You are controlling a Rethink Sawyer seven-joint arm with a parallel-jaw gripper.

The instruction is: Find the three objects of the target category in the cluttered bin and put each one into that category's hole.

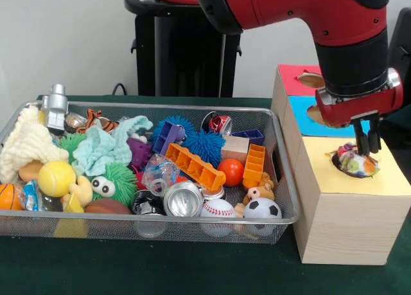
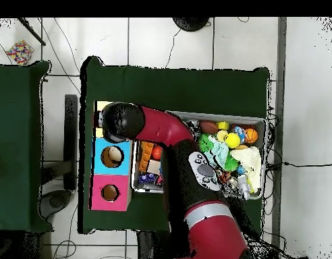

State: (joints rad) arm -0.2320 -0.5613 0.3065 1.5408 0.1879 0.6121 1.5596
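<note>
the red and black arm (image 1: pixel 334 25) comes down from the top of the front view and ends in the hand (image 1: pixel 368 147), poised over the yellow top of the pale wooden box (image 1: pixel 347 205). its two dark fingers (image 1: pixel 363 143) point down, close together with only a narrow gap, their tips just at the upper edge of a dotted paper wad (image 1: pixel 352 161); whether they pinch it cannot be told. the wad sits in the hole (image 1: pixel 352 173) of the yellow top, part of it above the ragged rim. in the overhead view the arm's wrist covers this yellow section, so hand and wad are hidden there.

the green worktop (image 1: pixel 128 269) carries the wire mesh bin (image 1: pixel 160 227) just beside the box row. the bin is heaped: a cream cloth (image 1: pixel 26 144) at its left end, a mint cloth (image 1: pixel 103 147), a blue spiky ball (image 1: pixel 199 141), orange plastic blocks (image 1: pixel 192 166), a yellow ball (image 1: pixel 56 178), a green fuzzy toy with eyes (image 1: pixel 112 182), an open can (image 1: pixel 183 198), a baseball (image 1: pixel 218 209), a small soccer ball (image 1: pixel 262 209) and an orange ball (image 1: pixel 231 171).

behind the yellow section come a blue-topped section (image 2: pixel 112 156) and a red-topped section (image 2: pixel 110 193), each with its own round hole. another dotted wad (image 2: pixel 19 50) lies on the floor, well apart from the worktop, at the overhead view's top left.
</note>
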